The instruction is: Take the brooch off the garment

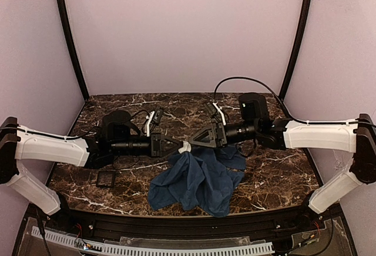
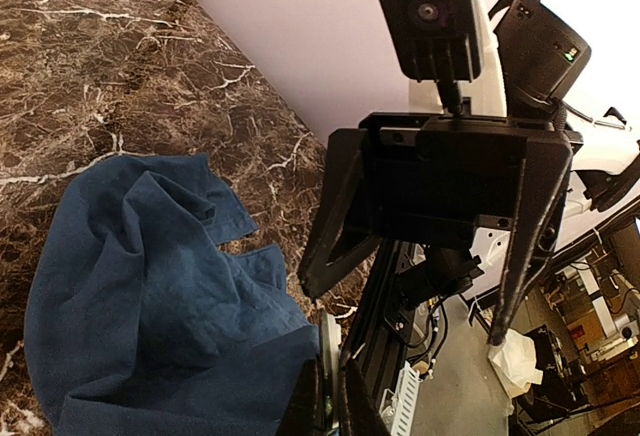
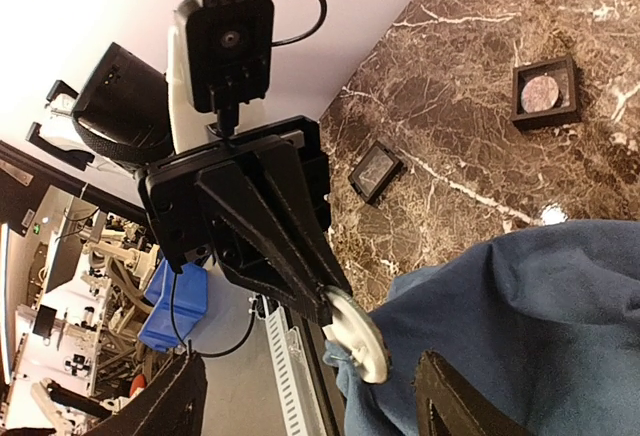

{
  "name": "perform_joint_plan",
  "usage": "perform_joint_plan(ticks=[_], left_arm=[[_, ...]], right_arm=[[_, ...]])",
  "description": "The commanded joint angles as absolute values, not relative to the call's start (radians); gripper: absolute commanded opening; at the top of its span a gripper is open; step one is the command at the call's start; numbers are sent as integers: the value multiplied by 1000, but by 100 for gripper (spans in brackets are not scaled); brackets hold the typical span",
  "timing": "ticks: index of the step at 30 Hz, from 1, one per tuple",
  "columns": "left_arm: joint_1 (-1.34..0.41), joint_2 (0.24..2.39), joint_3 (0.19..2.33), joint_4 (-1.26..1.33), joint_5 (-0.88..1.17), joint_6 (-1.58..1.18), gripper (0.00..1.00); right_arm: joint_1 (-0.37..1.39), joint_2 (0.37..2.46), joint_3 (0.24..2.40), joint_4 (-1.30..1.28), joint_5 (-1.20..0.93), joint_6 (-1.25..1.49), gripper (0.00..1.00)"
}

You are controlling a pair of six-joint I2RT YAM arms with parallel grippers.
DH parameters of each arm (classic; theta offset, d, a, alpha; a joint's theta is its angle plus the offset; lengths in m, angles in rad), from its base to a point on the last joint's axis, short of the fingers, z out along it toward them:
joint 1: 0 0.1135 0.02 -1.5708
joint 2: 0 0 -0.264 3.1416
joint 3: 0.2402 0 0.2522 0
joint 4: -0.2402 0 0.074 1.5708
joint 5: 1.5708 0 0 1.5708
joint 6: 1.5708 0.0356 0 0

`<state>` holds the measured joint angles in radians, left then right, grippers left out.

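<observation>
The brooch (image 3: 357,334) is a small whitish disc pinned to the blue cloth (image 3: 520,316). My left gripper (image 3: 335,301) is shut on the disc's edge and holds it above the table, with the cloth hanging from it. In the left wrist view the brooch (image 2: 328,356) shows edge-on between my shut left gripper (image 2: 330,384) fingers. My right gripper (image 3: 308,371) is open wide and faces the left one, its fingers either side of the brooch without touching it. In the top view both grippers, left (image 1: 178,146) and right (image 1: 195,141), meet at the brooch (image 1: 185,147) above the cloth (image 1: 197,179).
A small black square tray (image 1: 106,178) lies at the front left of the marble table (image 1: 264,174). The right wrist view shows two such trays, one (image 3: 375,169) nearer and one (image 3: 545,91) farther. The table's front rail (image 1: 176,224) runs just below the cloth.
</observation>
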<state>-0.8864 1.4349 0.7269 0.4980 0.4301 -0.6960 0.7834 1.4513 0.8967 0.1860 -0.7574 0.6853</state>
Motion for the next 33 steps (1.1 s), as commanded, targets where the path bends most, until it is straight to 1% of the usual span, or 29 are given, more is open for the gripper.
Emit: perform_joint_plan(ticks=[1,4,8,13,14,17,18,19,20,21,22,26,33], left_arm=[[-885,1419,742,517,415,-711,1],[-884,1409,734,513,395,-710,1],[-884,1396,724,497,367,-705,1],[-883,1388,719,489,356,-704,1],[-883,1388,719,488,357,-703,1],[-883,1387,718,483,359,-701,1],[-884,1385,718,475,361,-695,1],[-884,1383,718,468,361,-689,1],[-884,1378,719,448,357,-667,1],[-884,1375,719,431,352,-651,1],[-884,1365,722,384,334,-615,1],[-884,1333,751,212,263,-468,1],[-885,1310,781,35,222,-304,1]], right_arm=[[808,1436,869,151,-699,617,71],[845,1436,868,111,-639,589,71],[886,1437,865,61,-560,569,67],[919,1467,870,48,-508,560,54],[924,1477,874,47,-500,557,50],[936,1500,892,44,-477,555,35],[938,1507,898,43,-471,555,28],[939,1511,903,41,-462,557,19],[940,1512,906,39,-454,558,7],[940,1509,908,39,-446,561,2],[940,1505,908,38,-436,563,0],[940,1471,907,35,-387,571,0],[939,1426,910,17,-300,590,0]])
